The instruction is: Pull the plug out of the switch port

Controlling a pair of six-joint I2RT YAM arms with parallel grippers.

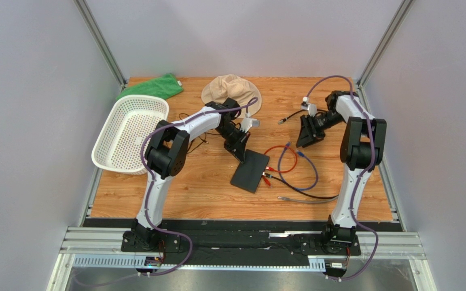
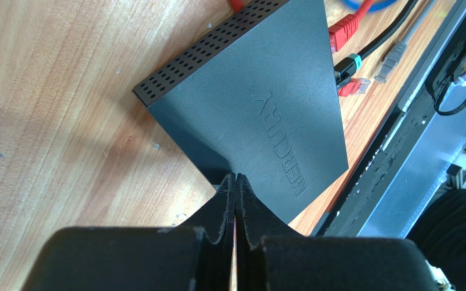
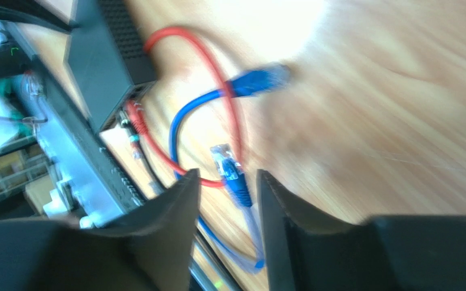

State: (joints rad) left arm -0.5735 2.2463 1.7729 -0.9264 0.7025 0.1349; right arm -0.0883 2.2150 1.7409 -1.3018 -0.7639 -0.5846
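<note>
The switch (image 1: 250, 171) lies at the centre of the table (image 1: 156, 200), ports facing 3 o'clock. The left gripper (image 2: 236, 182), closed empty, is set at its 11 o'clock edge, seemingly as a brace. The right gripper (image 3: 228, 182), held open at 2 o'clock, has just let go of the blue plug, now out of the switch.

White basket (image 1: 133, 134), green cloth (image 1: 151, 86), tan hat (image 1: 230, 88) on table (image 1: 181, 194).
</note>
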